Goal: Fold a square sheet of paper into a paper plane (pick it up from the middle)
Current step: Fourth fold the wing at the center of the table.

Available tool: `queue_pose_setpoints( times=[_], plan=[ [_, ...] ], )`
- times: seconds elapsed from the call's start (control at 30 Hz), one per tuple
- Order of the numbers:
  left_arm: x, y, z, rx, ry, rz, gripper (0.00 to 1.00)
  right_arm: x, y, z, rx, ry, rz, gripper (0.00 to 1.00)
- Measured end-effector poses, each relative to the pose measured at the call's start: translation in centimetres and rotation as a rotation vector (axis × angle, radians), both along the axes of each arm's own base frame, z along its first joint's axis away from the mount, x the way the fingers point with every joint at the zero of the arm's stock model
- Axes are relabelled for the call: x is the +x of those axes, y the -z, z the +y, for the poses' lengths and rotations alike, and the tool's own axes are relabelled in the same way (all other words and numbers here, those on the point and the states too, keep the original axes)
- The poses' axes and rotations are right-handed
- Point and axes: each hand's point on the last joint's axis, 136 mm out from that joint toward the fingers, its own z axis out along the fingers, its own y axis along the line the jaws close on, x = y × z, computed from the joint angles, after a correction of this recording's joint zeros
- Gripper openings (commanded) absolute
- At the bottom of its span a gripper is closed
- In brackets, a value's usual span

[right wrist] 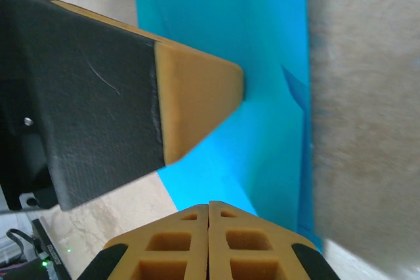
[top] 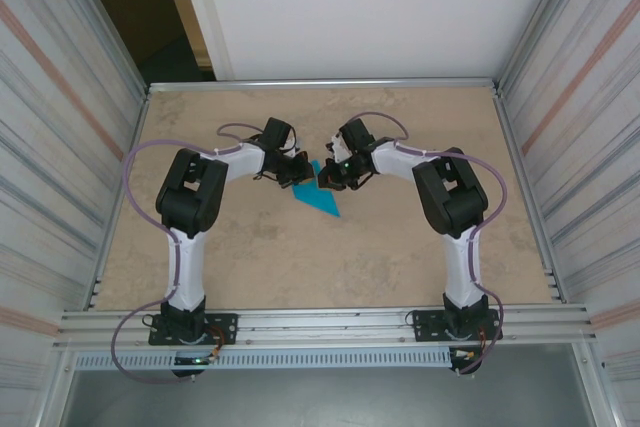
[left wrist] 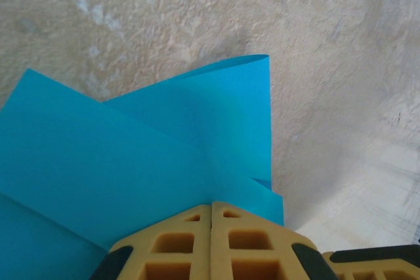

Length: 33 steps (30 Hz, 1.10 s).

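Top external: paper plane (top: 318, 195) between left pincer (top: 297, 173) and right pincer (top: 334, 175)

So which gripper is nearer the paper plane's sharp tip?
Right, slightly. Both are at the paper plane's wide far end: right gripper by the right corner, left gripper by the left.

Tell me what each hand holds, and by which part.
Cannot tell. Both the left hand and right hand are shut with tips at the folded blue paper; no pinch shows.
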Motion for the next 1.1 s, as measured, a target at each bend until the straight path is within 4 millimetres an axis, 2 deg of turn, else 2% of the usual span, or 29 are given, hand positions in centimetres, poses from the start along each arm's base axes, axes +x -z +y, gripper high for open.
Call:
queue_pose_setpoints(
  times=[0.17, 0.3, 0.53, 0.8, 1.1],
  plan=[
    [0.0, 0.0, 0.0, 0.001, -0.004, 0.006, 0.06, -0.3, 1.0, 0.5, -0.014, -0.012, 0.023, 0.07],
    [0.0, 0.1, 0.0, 0.005, -0.006, 0.017, 0.06, -0.7, 1.9, 0.2, -0.041, -0.008, 0.046, 0.07],
    [0.1, 0.2, 0.1, 0.020, -0.012, 0.040, 0.06, -1.1, 2.2, -0.2, -0.041, -0.019, 0.021, 0.06],
    [0.1, 0.2, 0.1, 0.025, -0.013, 0.048, 0.06, -3.1, 2.3, -2.0, -0.048, -0.023, 0.015, 0.06],
    [0.1, 0.2, 0.1, 0.025, -0.012, 0.049, 0.06, -6.7, 2.5, -4.9, -0.065, -0.011, 0.039, 0.06]
  ],
)
